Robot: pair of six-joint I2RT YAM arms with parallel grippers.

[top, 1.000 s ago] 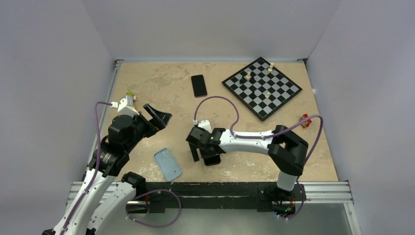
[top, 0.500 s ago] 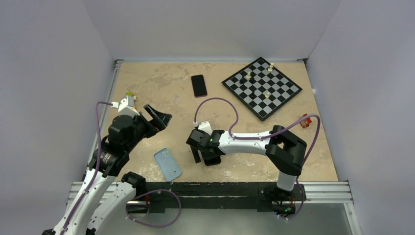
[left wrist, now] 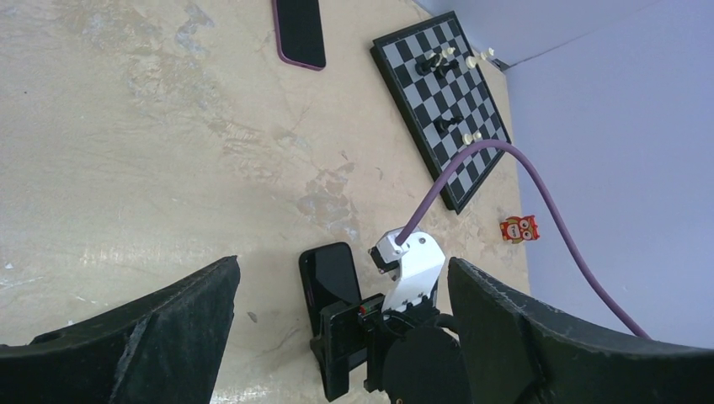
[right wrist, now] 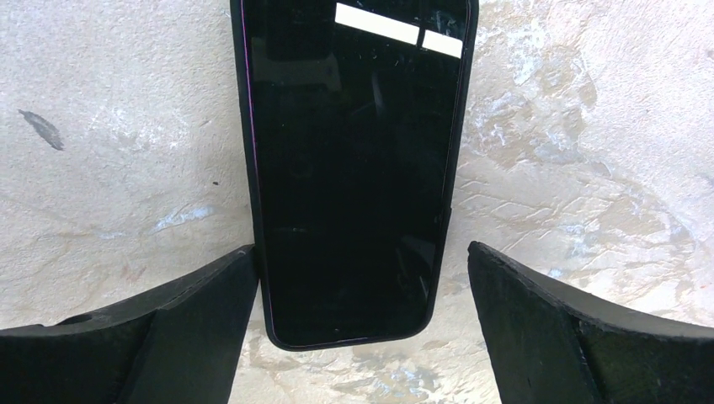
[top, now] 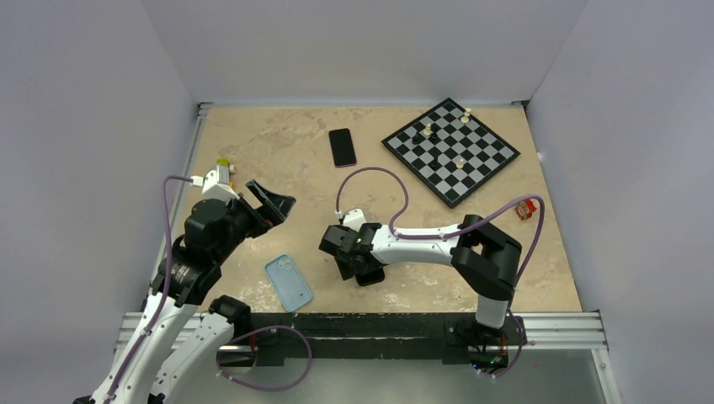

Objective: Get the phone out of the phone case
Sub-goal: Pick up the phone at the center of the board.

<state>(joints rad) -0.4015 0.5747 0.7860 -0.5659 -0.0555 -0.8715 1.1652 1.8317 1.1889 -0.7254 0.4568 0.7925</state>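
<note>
Phone: the phone (right wrist: 354, 168) lies flat on the table (top: 253, 143), black screen up, in the near middle of the surface, just ahead of the arm bases.
Phone's edge: a dark rim runs round the screen, with a thin purple line down one long side; whether that rim is a case cannot be told.
Right gripper: the right gripper (right wrist: 360, 252) is low over the phone's end with its jaws spread wide, one finger to each side. One finger (right wrist: 202, 311) is right against the phone's long edge; the other (right wrist: 572, 320) stands apart from it. It grasps nothing.
Light blue case: the light blue case (top: 288, 282) lies flat just left of the phone, apart from it, camera cut-out towards the far end.
Left gripper: the left gripper (top: 271, 199) hangs above the table's left side, jaws released and holding nothing, well apart from the phone.
Second phone: a second phone (top: 342, 147) lies screen up at the far middle.
Chessboard: a chessboard (top: 450, 150) sits at the far right, a few pieces on it.
Owl: a small red owl figure (left wrist: 519, 228) stands near the right edge.
</note>
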